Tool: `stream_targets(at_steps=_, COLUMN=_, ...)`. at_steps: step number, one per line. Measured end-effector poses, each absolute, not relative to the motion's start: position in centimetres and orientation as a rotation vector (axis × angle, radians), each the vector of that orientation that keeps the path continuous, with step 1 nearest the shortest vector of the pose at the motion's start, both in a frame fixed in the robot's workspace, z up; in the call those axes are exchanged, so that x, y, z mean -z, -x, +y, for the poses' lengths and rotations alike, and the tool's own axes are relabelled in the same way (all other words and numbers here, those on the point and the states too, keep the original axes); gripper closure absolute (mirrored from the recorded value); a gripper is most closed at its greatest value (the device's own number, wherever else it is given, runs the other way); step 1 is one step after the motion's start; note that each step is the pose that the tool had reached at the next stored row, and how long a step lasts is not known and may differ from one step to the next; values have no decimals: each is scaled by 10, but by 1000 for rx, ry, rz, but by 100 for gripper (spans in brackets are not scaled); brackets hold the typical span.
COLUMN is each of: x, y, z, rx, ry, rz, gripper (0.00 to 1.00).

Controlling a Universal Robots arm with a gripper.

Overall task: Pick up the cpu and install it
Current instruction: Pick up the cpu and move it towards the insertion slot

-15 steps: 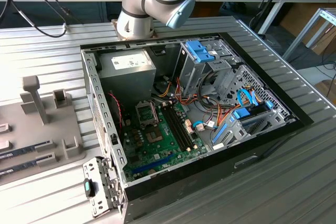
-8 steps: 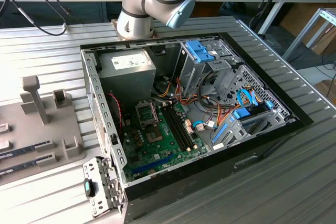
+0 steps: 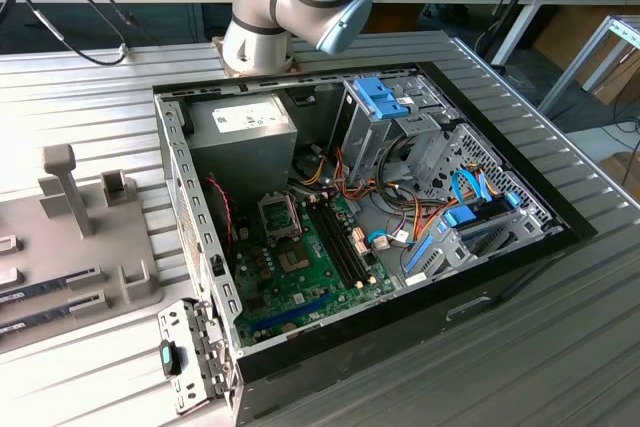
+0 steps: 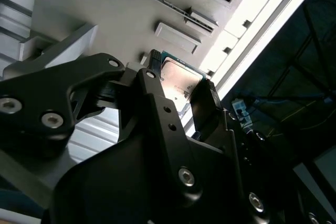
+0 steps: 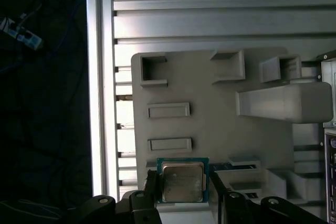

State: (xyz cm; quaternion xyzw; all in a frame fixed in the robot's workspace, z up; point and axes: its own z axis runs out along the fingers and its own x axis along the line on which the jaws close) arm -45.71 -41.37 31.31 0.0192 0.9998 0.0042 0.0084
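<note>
Over the ribbed metal table (image 5: 210, 24) and grey holder tray (image 5: 210, 129), the gripper (image 5: 182, 188) seemingly pinches the cpu (image 5: 181, 181) by opposite edges. It looks light, stiff and fragile.

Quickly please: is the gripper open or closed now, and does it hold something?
The gripper: closed, holding the cpu between its fingers.
</note>
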Motion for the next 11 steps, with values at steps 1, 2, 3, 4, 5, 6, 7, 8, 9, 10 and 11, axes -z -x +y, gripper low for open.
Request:
stream_targets(at_steps=1, x=-314, y=457, z=-414, rx=-14, ry=-60, rz=3124, gripper=53)
stream_targets(at_steps=2, x=-315, y=457, z=-414, rx=-16, ry=-60, rz=3125, gripper=53)
stream_targets(at_steps=3, x=-317, y=456, z=-414, rx=-19, ry=-60, rz=3125, gripper=53)
stream_targets(at_steps=4, x=-318, y=456, z=-414, rx=-21, ry=-60, rz=3126, gripper=53)
stream_targets(at_steps=5, x=-319, y=456, z=-414, rx=-22, ry=-60, rz=3126, gripper=53)
stream_targets(at_steps=6, x=-320, y=456, z=-414, rx=-23, ry=-60, rz=3126, gripper=53)
stream_targets(at_steps=7, x=-320, y=456, z=-414, rx=-25, ry=-60, rz=3126, gripper=53)
stream_targets(at_steps=8, x=-321, y=455, z=-414, rx=-26, ry=-60, rz=3127, gripper=53)
stream_targets(at_steps=9, x=-322, y=455, z=-414, rx=-28, ry=-60, rz=3127, gripper=53)
stream_targets(at_steps=10, x=-322, y=455, z=-414, rx=-29, ry=-60, rz=3127, gripper=53)
stream_targets(at_steps=11, x=-323, y=455, z=-414, rx=-30, ry=-60, rz=3128, gripper=53)
